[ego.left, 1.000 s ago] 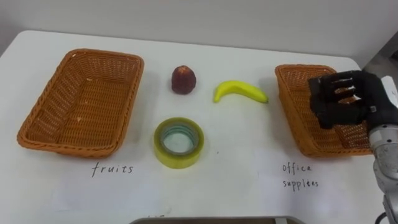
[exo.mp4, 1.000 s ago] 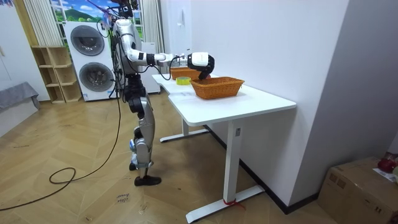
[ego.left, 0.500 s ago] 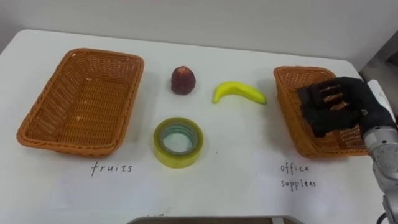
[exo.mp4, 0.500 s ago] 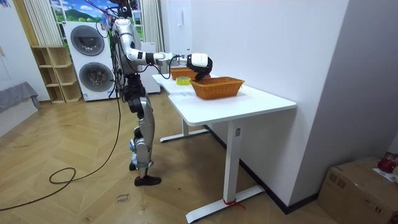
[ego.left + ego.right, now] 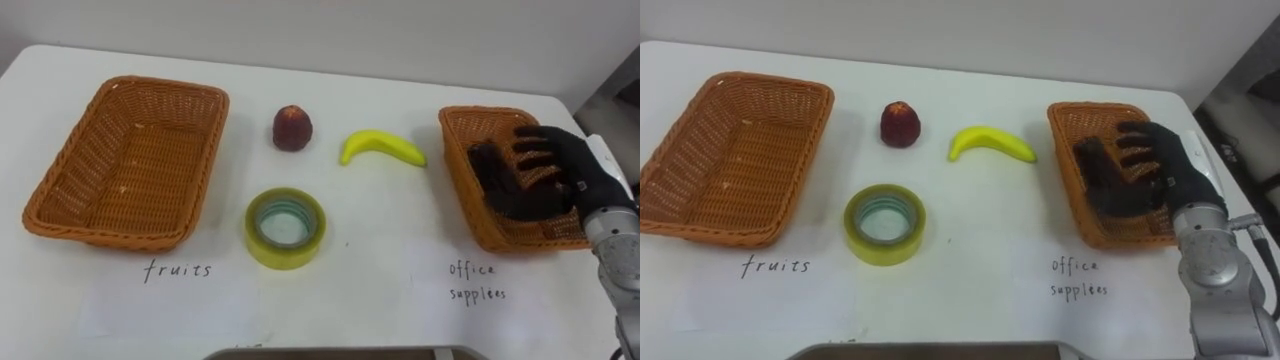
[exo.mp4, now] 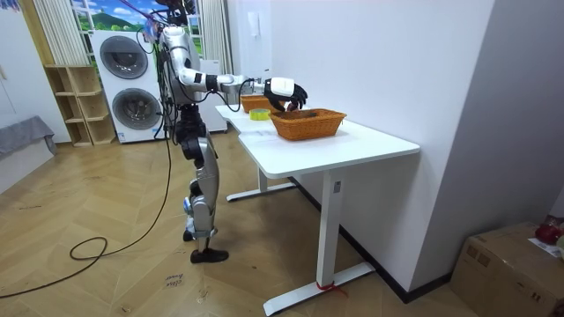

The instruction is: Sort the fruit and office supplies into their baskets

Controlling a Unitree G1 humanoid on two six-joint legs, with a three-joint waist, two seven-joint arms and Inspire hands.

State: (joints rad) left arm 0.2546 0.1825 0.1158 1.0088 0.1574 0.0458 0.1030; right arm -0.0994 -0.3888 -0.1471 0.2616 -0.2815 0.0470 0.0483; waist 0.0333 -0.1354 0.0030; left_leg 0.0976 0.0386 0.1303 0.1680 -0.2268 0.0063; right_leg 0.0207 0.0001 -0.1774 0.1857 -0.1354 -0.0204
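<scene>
Black right hand (image 5: 535,178) hovers over the right-side brown wicker basket (image 5: 452,165), fingers splayed, releasing a dark object into it. Yellow tape roll (image 5: 285,253) and curved yellow banana (image 5: 382,147) lie off to its left.

This looks like a home's laundry corner. Stacked washing machines (image 6: 139,110) stand beside an open wooden shelf (image 6: 77,106), with a herringbone wood floor (image 6: 106,273) and a white desk (image 6: 370,145).

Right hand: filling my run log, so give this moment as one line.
right hand opening over office basket | tape, banana, red fruit on table | dark item being sorted now
</scene>
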